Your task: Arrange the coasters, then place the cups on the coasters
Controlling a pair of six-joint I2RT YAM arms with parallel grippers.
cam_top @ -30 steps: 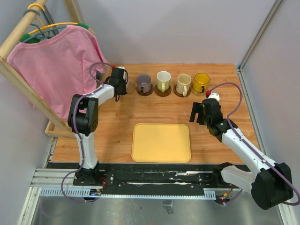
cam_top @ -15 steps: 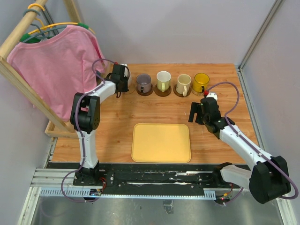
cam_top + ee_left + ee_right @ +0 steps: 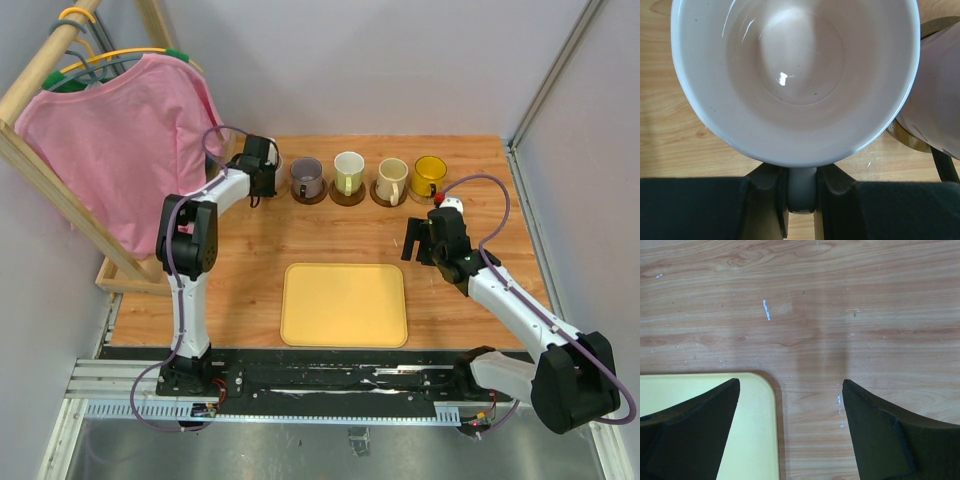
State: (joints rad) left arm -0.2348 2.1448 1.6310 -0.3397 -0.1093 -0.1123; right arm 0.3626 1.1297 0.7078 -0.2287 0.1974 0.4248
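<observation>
My left gripper (image 3: 801, 172) is shut on the handle of the pale pink cup (image 3: 795, 75), whose open mouth fills the left wrist view. To its right stands the grey-purple cup (image 3: 937, 95) on a dark brown coaster (image 3: 907, 137). In the top view the left gripper (image 3: 262, 170) is at the left end of a row of cups at the back: grey-purple (image 3: 306, 177), white-greenish (image 3: 348, 172), cream (image 3: 392, 180) and yellow (image 3: 430, 175), each on a coaster. The gripper mostly hides the pink cup there. My right gripper (image 3: 418, 245) hangs open over bare wood, holding nothing.
A yellow rectangular tray (image 3: 344, 304) lies in the middle near the front; its right corner (image 3: 740, 405) shows under the right gripper. A pink shirt (image 3: 120, 140) on a wooden rack stands at the back left, close to the left arm.
The left gripper has carried the pink cup to the right, closer to the grey-purple cup. The right arm has drawn in slightly, its gripper still open.
</observation>
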